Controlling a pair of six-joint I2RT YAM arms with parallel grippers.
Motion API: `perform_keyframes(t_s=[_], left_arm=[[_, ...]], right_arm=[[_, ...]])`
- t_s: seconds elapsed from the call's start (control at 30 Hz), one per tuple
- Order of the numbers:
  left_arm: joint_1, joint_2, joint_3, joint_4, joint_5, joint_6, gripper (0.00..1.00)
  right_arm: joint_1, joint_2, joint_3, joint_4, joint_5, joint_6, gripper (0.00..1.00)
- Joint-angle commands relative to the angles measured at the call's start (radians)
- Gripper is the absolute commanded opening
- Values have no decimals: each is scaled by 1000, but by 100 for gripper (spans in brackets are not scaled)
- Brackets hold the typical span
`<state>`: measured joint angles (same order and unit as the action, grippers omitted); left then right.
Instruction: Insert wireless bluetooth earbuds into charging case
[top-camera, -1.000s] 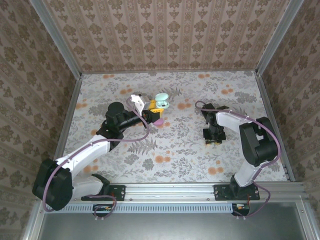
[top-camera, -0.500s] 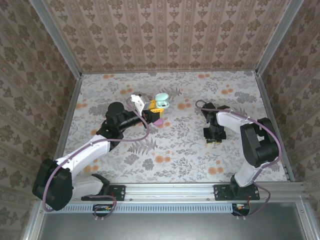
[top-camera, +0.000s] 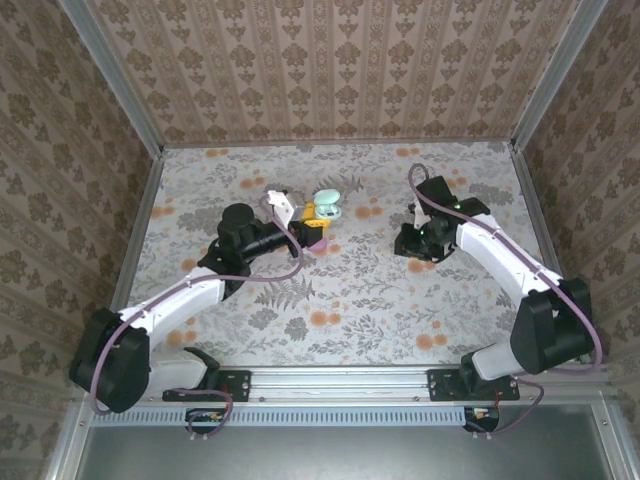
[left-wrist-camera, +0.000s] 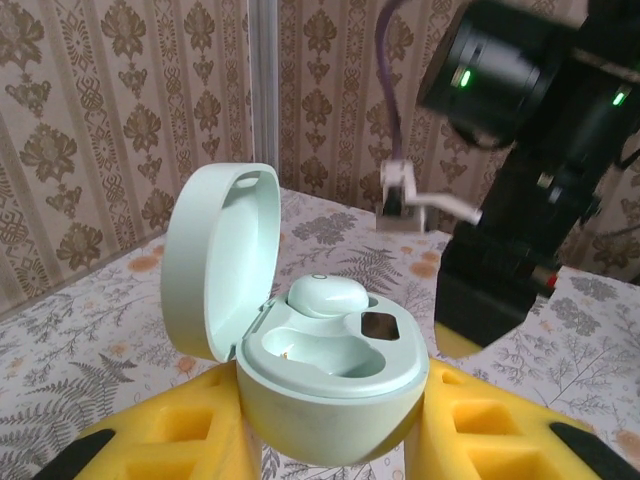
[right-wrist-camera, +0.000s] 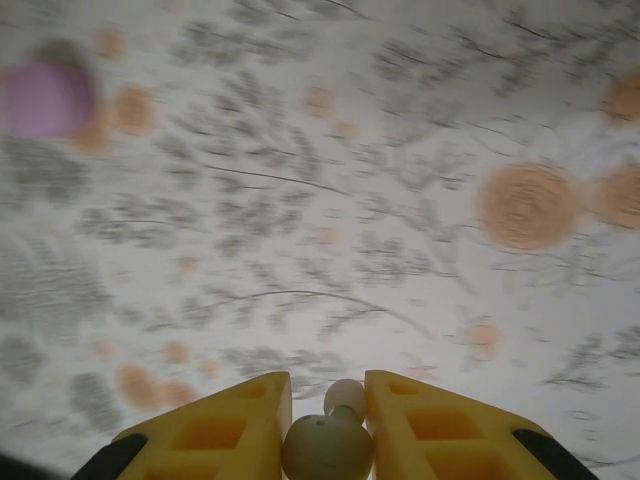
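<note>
The right gripper (right-wrist-camera: 327, 405), at the bottom centre of the right wrist view, pinched a pale earbud (right-wrist-camera: 328, 450). The left arm (top-camera: 180, 300) reached diagonally toward upper centre, the left gripper (left-wrist-camera: 330, 425) clamping the open mint-green case (left-wrist-camera: 215, 260), a second earbud (left-wrist-camera: 325, 295) seated inside.

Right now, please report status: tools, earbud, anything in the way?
Left tool shut on open case, one earbud seated, other slot empty. Right tool shut on second earbud, apart from case. Nothing over the slot.
</note>
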<state>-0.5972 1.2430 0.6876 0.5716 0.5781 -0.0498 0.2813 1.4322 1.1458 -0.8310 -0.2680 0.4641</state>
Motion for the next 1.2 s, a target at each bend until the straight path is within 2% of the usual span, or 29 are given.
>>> perform_keyframes(t_s=[0.0, 0.27, 0.4, 0.77, 1.17], left_arm=[[-7, 13, 14, 59, 3, 45, 34], [-9, 81, 29, 101, 9, 97, 34], [-19, 110, 39, 122, 11, 108, 34], [-53, 142, 59, 123, -6, 139, 34], [-72, 159, 78, 117, -10, 140, 34]], right_arm=[[-1, -74, 80, 21, -167, 77, 27], [56, -98, 219, 110, -326, 193, 27], [107, -73, 245, 171, -344, 240, 27], [190, 37, 321, 187, -310, 258, 27], [208, 57, 337, 159, -241, 256, 27]])
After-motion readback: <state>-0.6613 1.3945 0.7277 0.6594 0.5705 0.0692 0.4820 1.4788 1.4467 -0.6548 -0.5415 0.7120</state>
